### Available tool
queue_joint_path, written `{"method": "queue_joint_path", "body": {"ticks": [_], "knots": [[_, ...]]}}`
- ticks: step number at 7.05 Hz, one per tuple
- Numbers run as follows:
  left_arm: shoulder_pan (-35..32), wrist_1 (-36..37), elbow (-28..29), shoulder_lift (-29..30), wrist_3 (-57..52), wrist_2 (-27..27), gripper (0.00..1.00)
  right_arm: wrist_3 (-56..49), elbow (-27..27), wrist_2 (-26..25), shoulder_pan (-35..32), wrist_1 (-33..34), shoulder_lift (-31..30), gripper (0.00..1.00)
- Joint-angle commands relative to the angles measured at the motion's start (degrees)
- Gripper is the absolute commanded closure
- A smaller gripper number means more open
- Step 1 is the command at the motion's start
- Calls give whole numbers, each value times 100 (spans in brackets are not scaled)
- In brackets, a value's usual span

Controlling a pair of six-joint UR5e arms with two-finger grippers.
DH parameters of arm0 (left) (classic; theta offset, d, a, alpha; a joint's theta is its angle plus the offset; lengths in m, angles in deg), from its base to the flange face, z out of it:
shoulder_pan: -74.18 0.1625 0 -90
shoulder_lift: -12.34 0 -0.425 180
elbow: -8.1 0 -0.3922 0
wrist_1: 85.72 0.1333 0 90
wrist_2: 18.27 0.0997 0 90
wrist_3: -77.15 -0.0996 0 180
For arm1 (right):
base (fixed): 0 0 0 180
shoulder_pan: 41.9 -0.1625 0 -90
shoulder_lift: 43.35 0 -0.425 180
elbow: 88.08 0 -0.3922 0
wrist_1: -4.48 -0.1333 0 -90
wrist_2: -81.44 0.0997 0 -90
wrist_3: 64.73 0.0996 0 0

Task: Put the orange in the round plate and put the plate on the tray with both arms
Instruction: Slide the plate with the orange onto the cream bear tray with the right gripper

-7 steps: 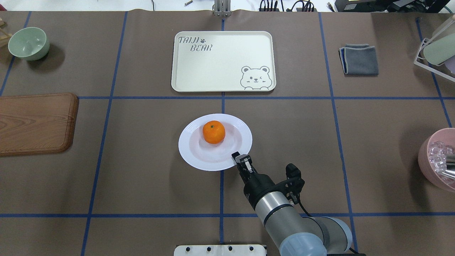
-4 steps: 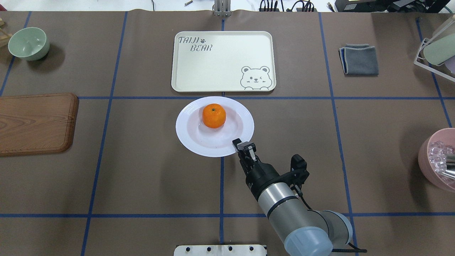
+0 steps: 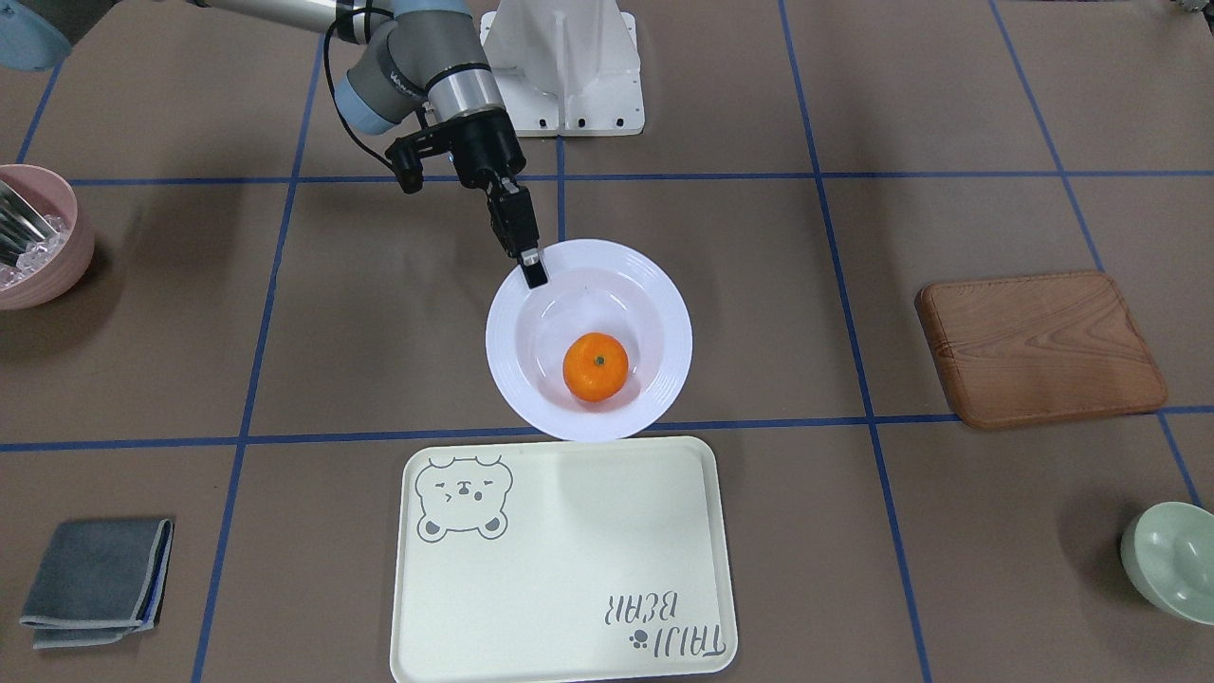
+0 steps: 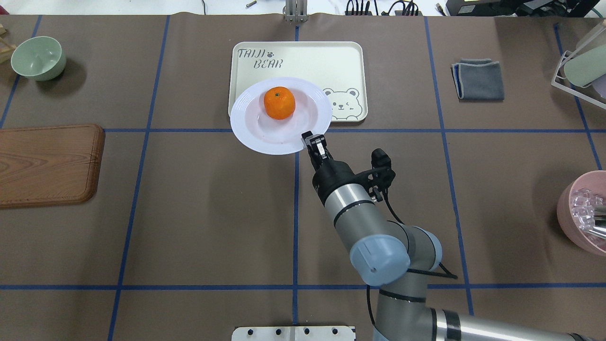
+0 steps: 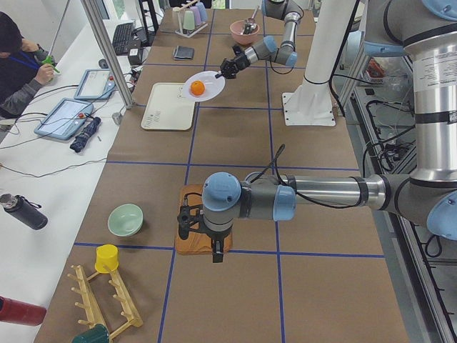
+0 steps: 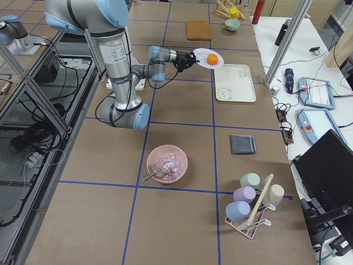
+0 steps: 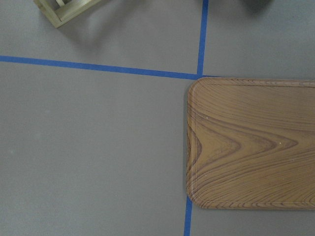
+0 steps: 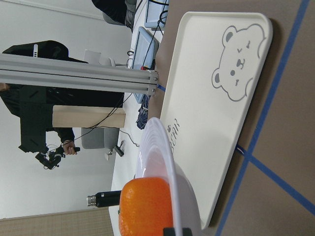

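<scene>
The orange (image 4: 279, 103) lies in the white round plate (image 4: 251, 128). My right gripper (image 4: 313, 140) is shut on the plate's near right rim and holds the plate in the air, roughly level, over the near left part of the cream tray (image 4: 307, 61). The front view shows the gripper (image 3: 534, 270) on the plate's rim (image 3: 664, 323), the orange (image 3: 596, 367), and the tray (image 3: 560, 560) below. In the right wrist view the orange (image 8: 145, 206) sits behind the rim (image 8: 157, 162). My left gripper (image 5: 216, 253) hangs over the wooden board; I cannot tell its state.
A brown wooden board (image 4: 47, 163) lies at the left, with a pale green bowl (image 4: 38, 58) beyond it. At the right are a folded grey cloth (image 4: 478, 79), a pink bowl (image 4: 584, 210) and a cup rack (image 4: 580, 66). A person (image 5: 18, 64) sits past the table's far side.
The right gripper has carried the plate with the orange away from the robot and up. The plate now overlaps the tray's near edge instead of lying short of it.
</scene>
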Motion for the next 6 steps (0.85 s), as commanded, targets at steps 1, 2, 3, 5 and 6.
{"method": "queue_joint_path", "body": {"ticks": [1,2,3,5,6], "knots": [[9,-50,3,-23,5,0,2,59,1789,267,-642,88,1084,100],[9,-50,-5,-23,5,0,2,555,2163,285,-775,123,1290,100],[9,-59,-6,-23,5,0,2,1056,2419,285,-950,176,1379,100],[9,-59,-6,-23,-4,0,2,1403,3364,268,-1110,229,1842,100],[9,-59,-14,-23,-4,0,2,1674,3744,259,-1101,264,2159,100]]}}
